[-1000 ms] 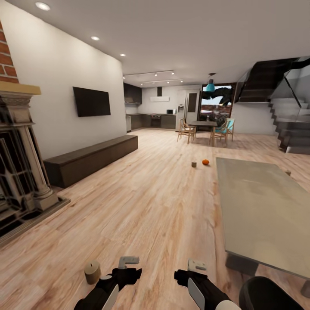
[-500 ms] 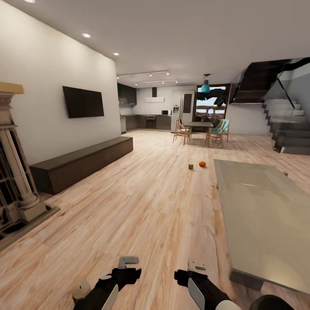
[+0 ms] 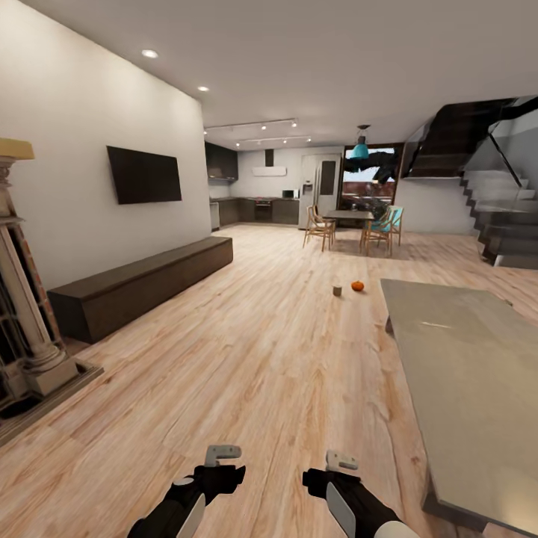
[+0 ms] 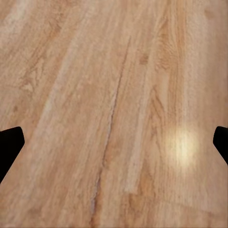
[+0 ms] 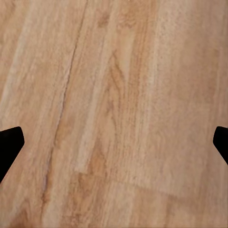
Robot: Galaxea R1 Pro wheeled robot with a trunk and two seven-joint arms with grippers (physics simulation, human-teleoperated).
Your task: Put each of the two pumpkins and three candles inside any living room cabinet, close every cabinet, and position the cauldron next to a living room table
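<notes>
Beyond the grey table, a pumpkin on the floor.
Cabinet well left of that table, shut; left gripper and right gripper spread wide, empty.

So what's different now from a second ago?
Mostly the camera: the view swung right and rolled forward, so the fireplace slid left, and the candle and dark pot near the arms left the frame. Pumpkin, cabinet and table stayed put; both tools, left and right, remain open and empty.
</notes>
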